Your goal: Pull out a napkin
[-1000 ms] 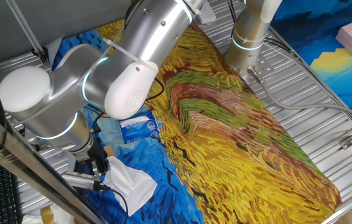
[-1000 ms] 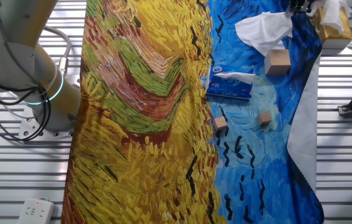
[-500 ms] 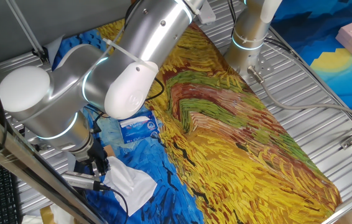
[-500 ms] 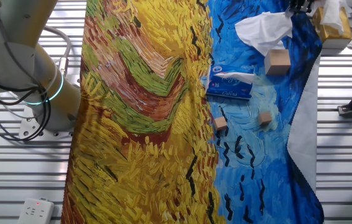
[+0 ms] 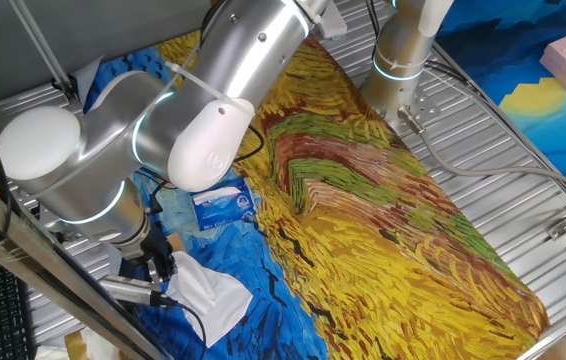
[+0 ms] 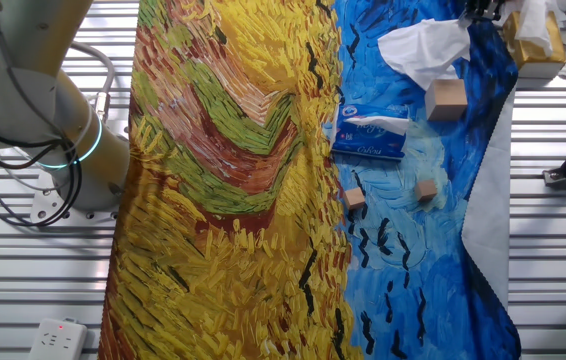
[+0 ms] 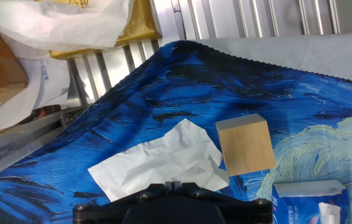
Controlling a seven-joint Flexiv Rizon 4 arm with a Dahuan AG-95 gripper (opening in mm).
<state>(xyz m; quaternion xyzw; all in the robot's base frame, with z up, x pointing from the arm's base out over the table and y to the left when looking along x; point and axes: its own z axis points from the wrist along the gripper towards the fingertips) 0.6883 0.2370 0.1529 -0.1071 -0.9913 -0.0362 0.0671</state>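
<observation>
nothing has moved since half a second back: the arm stays bent low over the near corner of the painted cloth, and the napkin hangs crumpled from the gripper over the blue part, its edge against the bigger wooden block and well apart from the tissue pack. the gripper holds the napkin by its corner; its dark body shows at the bottom of the hand view, and the fingers are together. two smaller wooden cubes sit further along the blue, past the pack.
</observation>
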